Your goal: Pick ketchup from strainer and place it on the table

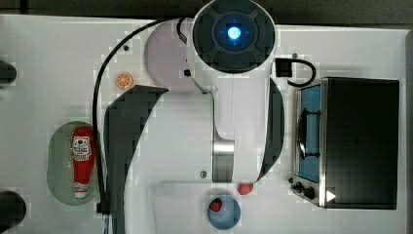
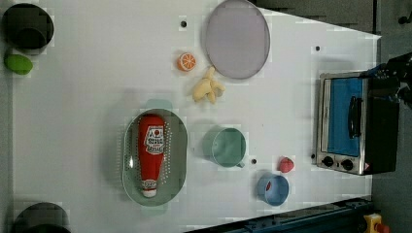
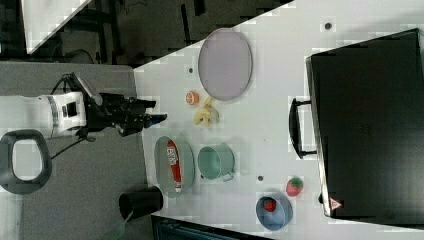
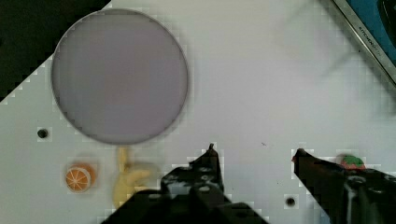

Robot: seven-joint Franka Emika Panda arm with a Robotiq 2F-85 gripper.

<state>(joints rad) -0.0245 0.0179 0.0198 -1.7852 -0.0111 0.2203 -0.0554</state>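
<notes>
Arm stretched level at the right view's left, gripper (image 3: pixel 157 118) fingers apart and empty, red ketchup (image 2: pixel 150 152) lay lengthwise in pale green strainer (image 2: pixel 180 145), white cap toward the left view's bottom.

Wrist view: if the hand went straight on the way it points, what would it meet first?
Probably bare white tabletop. The open hand has nothing between its fingers, and the round grey-lilac plate lies off to one side, though depth is unclear.

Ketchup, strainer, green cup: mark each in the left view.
ketchup (image 2: pixel 151 154): left view, on the red body just below the label.
strainer (image 2: pixel 178 150): left view, on its pale green wall beside the bottle.
green cup (image 2: pixel 228 147): left view, on its inner bottom.
</notes>
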